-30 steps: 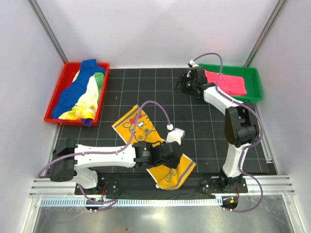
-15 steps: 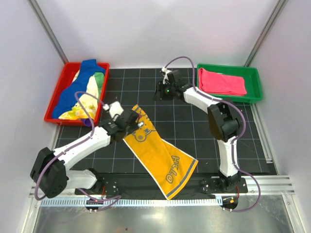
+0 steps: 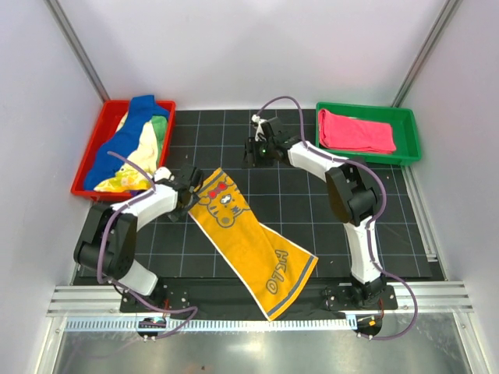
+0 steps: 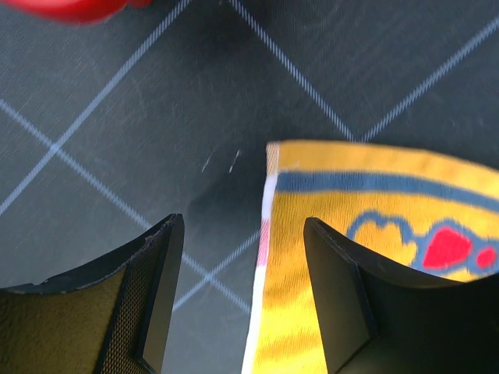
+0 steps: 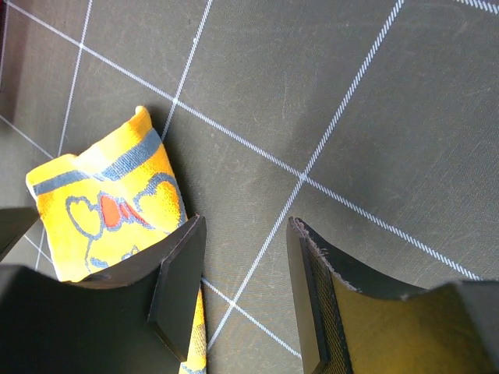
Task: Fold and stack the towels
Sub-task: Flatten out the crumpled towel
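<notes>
An orange-yellow towel (image 3: 249, 241) with a cartoon tiger lies spread out flat and diagonal on the black grid mat. My left gripper (image 3: 193, 189) is open at the towel's far left corner. In the left wrist view the towel's (image 4: 351, 160) white edge runs between the open fingers of the left gripper (image 4: 242, 226), which grip nothing. My right gripper (image 3: 251, 150) hangs open over bare mat just beyond the towel's far end. The right wrist view shows the right gripper (image 5: 245, 226) empty, with the towel (image 5: 101, 202) to its left. A folded pink-red towel (image 3: 355, 131) lies in the green tray (image 3: 409, 128).
A red tray (image 3: 93, 195) at the far left holds a loose pile of towels (image 3: 129, 136): dark blue, green, yellow. The green tray stands at the far right. White walls and metal posts close in the mat. The towel's near corner reaches the mat's front edge.
The left gripper moved from over the towel's near half to its far left corner, opening and coming down. The right arm swung left from the green tray.
</notes>
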Action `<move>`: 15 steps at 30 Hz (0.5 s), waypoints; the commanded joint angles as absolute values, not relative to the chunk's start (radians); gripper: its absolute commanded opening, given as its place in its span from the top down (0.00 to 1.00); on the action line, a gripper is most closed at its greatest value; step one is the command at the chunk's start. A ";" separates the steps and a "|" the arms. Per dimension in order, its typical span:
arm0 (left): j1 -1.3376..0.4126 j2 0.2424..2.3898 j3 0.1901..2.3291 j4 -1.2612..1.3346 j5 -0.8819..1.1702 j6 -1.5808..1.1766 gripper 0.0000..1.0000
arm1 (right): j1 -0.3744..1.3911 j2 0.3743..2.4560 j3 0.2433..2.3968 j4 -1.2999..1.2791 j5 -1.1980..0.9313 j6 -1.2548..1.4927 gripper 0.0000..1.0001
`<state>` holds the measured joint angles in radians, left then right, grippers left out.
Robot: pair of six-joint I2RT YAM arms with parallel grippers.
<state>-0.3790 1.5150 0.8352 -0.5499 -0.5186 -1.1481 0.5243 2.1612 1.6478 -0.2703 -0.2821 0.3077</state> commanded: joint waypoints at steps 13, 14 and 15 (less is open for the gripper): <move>-0.304 1.634 0.902 -0.376 -0.482 -1.088 0.58 | 0.537 2.184 1.700 -0.232 -0.321 0.313 0.47; -0.304 1.637 0.902 -0.373 -0.479 -1.088 0.61 | 0.537 2.186 1.701 -0.233 -0.321 0.313 0.47; -0.302 1.644 0.900 -0.370 -0.479 -1.089 0.62 | 0.538 2.189 1.703 -0.233 -0.321 0.313 0.47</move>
